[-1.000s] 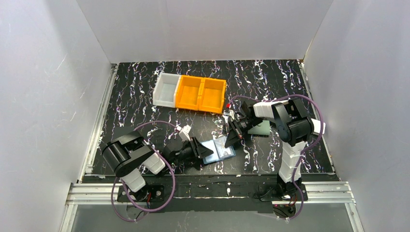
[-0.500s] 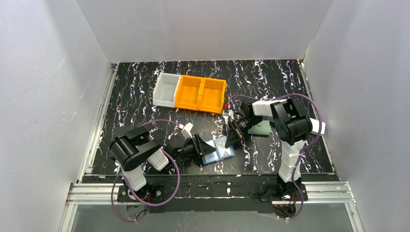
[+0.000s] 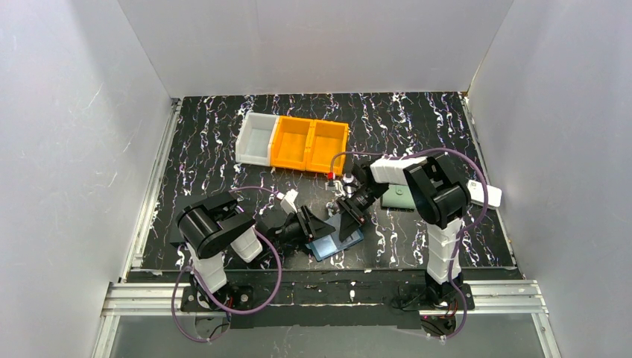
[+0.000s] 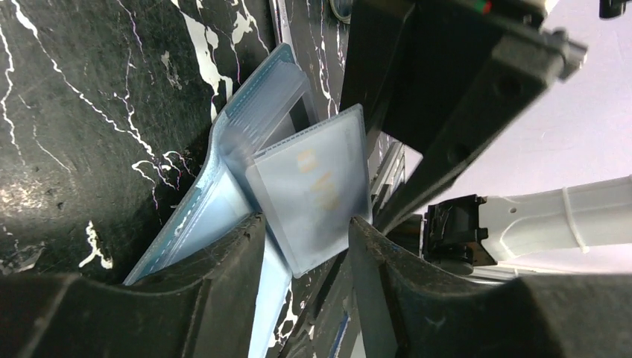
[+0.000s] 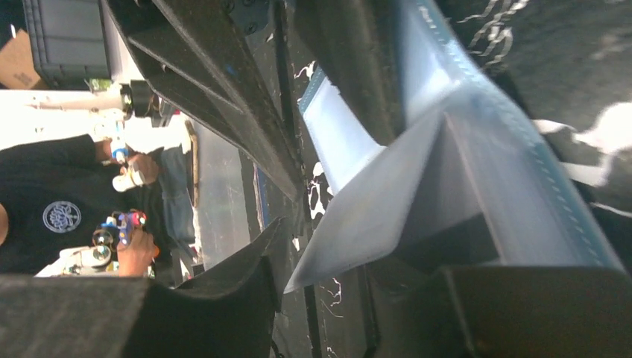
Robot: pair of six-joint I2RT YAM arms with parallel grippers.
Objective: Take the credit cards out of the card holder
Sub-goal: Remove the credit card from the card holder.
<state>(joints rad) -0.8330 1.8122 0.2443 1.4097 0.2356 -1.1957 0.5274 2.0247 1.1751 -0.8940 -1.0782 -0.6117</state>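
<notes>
The blue card holder [image 3: 340,243] lies open on the black table near the front edge, between the two arms. In the left wrist view its light blue inside [image 4: 246,127] shows, and a pale leaf with faint printed marks [image 4: 313,186] stands up from it. I cannot tell whether this is a bare credit card or a card in a clear pocket. Its lower corner sits between the fingers of my open left gripper [image 4: 305,224] [image 3: 319,228]. My right gripper [image 3: 348,218] [image 5: 328,261] is open over the holder's far edge, with the pale leaf's tip [image 5: 358,224] in its gap.
A grey-green snap wallet [image 3: 402,198] lies behind the right gripper. A white bin [image 3: 256,139] and a two-part orange bin [image 3: 309,145] stand at the back of the table. White walls close in three sides.
The left gripper is still at the holder. The right gripper has swung left and lower over the holder's far edge, and the holder sits a little nearer the front.
</notes>
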